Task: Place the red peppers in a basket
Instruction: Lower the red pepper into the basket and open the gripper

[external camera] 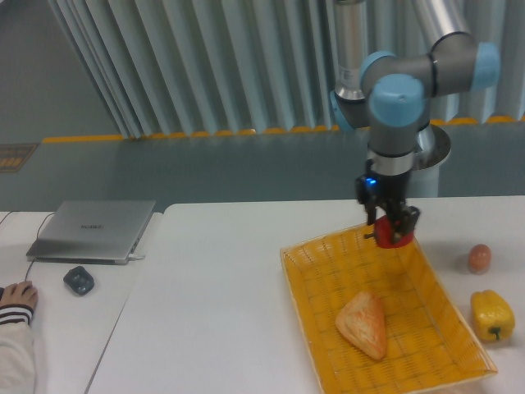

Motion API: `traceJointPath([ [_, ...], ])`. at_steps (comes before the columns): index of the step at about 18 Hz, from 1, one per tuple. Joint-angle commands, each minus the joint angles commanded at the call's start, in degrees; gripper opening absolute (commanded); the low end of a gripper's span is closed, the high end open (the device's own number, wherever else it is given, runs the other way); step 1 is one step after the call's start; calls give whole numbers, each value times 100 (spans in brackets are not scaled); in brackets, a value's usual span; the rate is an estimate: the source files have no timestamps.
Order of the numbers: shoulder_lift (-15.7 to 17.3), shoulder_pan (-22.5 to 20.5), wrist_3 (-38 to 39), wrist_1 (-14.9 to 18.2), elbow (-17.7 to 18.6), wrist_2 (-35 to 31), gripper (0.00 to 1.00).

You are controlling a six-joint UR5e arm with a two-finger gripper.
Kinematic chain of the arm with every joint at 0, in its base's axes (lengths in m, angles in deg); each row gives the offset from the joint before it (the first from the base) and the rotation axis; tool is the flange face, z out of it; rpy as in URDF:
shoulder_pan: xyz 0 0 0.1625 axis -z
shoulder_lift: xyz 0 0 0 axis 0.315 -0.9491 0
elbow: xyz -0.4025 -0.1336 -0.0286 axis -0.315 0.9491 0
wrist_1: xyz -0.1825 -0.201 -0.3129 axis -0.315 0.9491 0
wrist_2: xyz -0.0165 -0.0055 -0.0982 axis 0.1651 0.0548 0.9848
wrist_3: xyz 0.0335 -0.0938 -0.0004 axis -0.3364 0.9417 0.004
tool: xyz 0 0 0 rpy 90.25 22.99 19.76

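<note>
A white table (221,279) stands before a wall of grey vertical slats. The arm hangs over the basket (305,283), near its far rim. The gripper (392,231) is closed on the pepper (394,234), holding it clear above the weave. Only part of the red body shows between the fingers (408,218).

Handling, judged: the pepper looks light, rigid and glossy, so it may slip under a weak pinch. Best hold is across the widest part of the body, not the stem. A short drop should not harm it.

Inside the basket lies a pastry (363,324). Right of the basket sit an egg (480,258) and a yellow pepper (491,315). A laptop (94,230), a mouse (79,280) and a person's hand (18,294) occupy the left side.
</note>
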Motion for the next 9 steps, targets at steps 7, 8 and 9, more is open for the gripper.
traceJointPath([
  [7, -546, 591, 494, -353, -158, -510, 84],
  [8, -537, 591, 468, -353, -158, -536, 96],
  [9, -529, 591, 468, -353, -158, -545, 100],
])
